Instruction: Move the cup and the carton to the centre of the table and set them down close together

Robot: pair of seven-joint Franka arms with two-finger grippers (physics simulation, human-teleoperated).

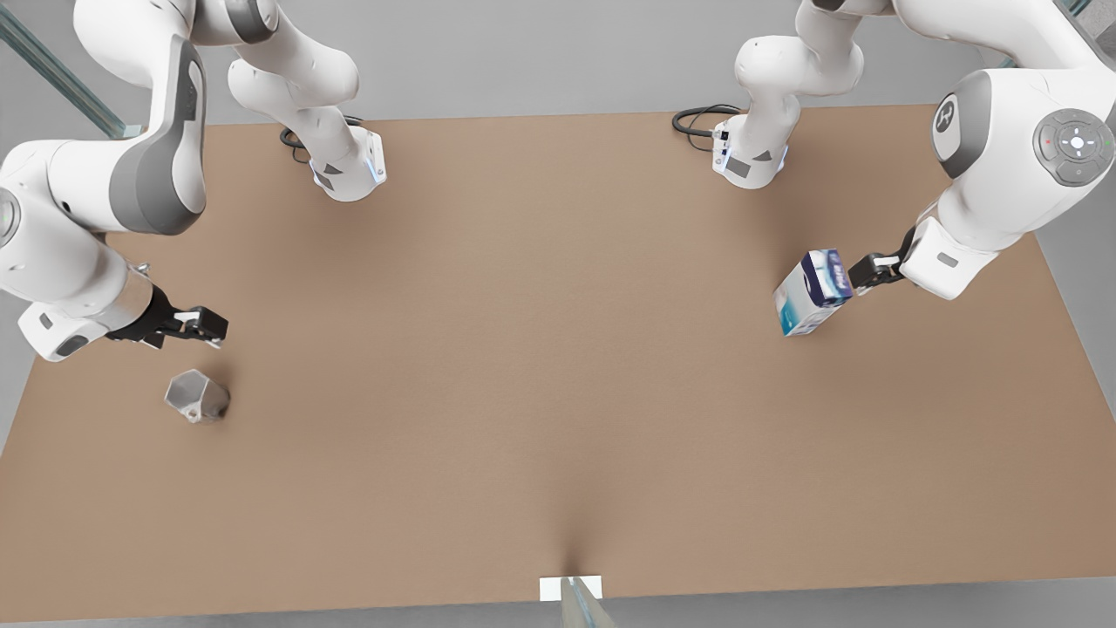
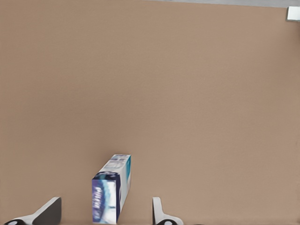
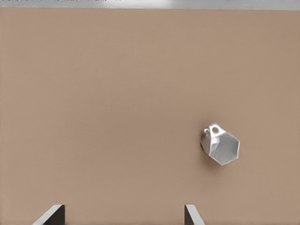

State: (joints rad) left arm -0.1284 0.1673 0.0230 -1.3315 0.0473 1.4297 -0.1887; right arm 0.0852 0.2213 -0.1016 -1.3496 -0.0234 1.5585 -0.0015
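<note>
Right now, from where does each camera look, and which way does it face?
Front view: high above the table, facing both arm bases.
Left wrist view: behind the open left gripper, facing the carton.
Right wrist view: above the open right gripper, facing the cup.
Shared: carton and cup reappear in front view.

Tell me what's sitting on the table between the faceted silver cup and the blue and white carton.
Nothing: in the front view, only bare light brown table lies between the shiny faceted silver cup and the white and blue rectangular carton.
</note>
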